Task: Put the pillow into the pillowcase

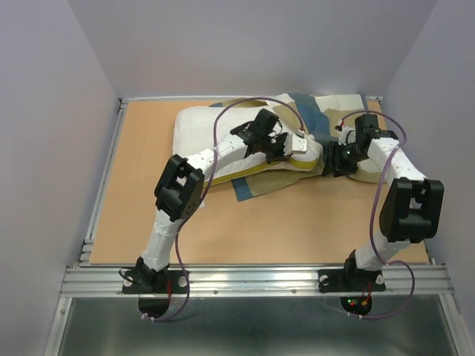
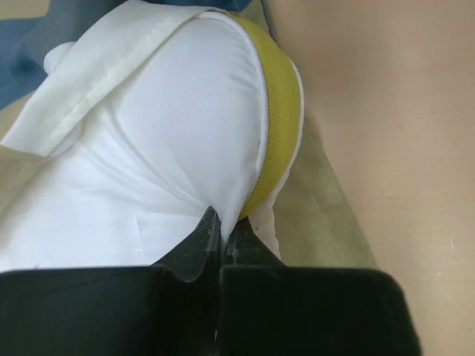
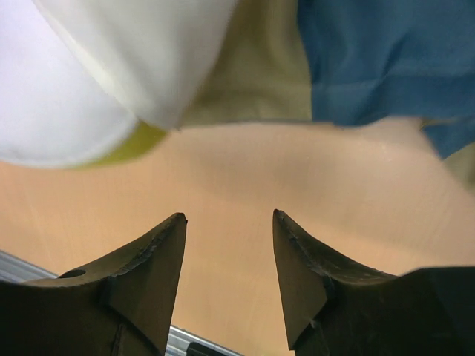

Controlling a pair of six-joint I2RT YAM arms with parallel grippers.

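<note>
The pillow (image 1: 211, 127) lies across the upper middle of the table (image 1: 297, 222). Its right end rests on the pillowcase (image 1: 330, 110), which is spread at the upper right, and a blue strip of the pillowcase shows under the pillow's lower edge.

In the left wrist view the left gripper (image 2: 222, 231) sits at the bottom centre. Its fingertips are pressed together at the pillow's white cloth, just left of the yellow seam (image 2: 283, 119). Creases run into the tips, so it seems to be pinching a fold of the pillow, though the contact itself is partly hidden.

In the right wrist view the right gripper (image 3: 228, 219) has its fingers apart with nothing between them. It is over bare table, with the pillow at the upper left and the pillowcase's blue block at the upper right.
</note>
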